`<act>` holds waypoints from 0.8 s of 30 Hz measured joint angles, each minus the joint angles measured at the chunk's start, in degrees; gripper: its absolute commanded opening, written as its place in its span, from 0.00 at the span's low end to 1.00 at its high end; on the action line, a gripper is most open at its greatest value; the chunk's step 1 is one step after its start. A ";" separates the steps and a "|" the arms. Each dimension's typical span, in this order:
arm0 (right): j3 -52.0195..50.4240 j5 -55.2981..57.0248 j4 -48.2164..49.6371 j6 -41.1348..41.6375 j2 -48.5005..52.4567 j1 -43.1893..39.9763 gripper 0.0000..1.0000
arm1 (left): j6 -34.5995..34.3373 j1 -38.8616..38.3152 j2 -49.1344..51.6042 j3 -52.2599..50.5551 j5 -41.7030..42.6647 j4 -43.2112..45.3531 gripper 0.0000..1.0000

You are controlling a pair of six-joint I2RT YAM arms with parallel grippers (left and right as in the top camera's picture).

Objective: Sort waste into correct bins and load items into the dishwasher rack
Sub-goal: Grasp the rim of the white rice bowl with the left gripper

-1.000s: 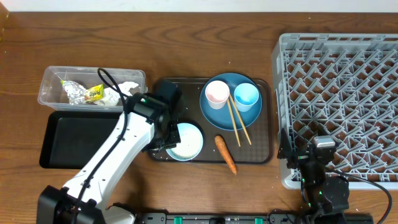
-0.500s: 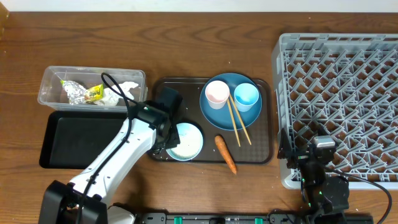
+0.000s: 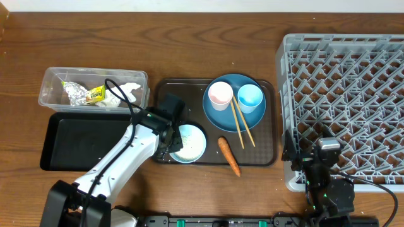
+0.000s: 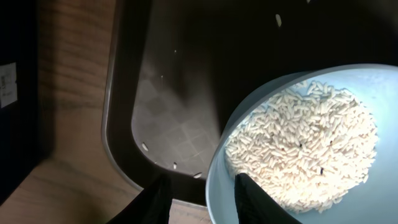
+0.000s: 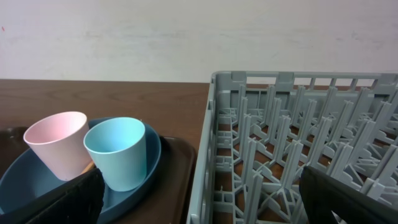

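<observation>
Left wrist view: light blue bowl (image 4: pixel 213 163) running off right and bottom edges. Left claw (image 4: pixel 202 190) showing only as two dark finger stubs, bottom edge cutting off rest.
Overhead: left arm (image 3: pixel 126 154) covering bowl's left rim and hiding claw fingertips. Dishwasher rack (image 3: pixel 344 75) running past right edge.
Right wrist view: right claw (image 5: pixel 202 196) blurring into dark shapes at bottom corners. Blue plate (image 5: pixel 151 163) being cut off at lower left.

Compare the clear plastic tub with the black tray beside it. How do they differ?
The clear tub is see-through with tall walls; the black tray is opaque and shallow. The clear tub holds crumpled foil and white tissue; the black tray's visible part shows no waste. The clear tub lies at the back, the black tray in front of it. Both are rectangular and similar in size.
</observation>
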 measured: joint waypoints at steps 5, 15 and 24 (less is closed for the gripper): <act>0.00 0.00 0.02 0.00 0.00 0.00 0.99 | 0.00 0.00 0.00 -0.02 -0.15 0.42 0.36; 0.00 0.00 0.00 0.02 0.00 0.00 0.99 | 0.00 0.00 0.00 -2.01 -0.15 4.87 0.36; 0.00 0.00 0.00 0.00 0.00 0.00 0.99 | -0.02 0.00 0.00 -3.02 1.01 5.64 0.30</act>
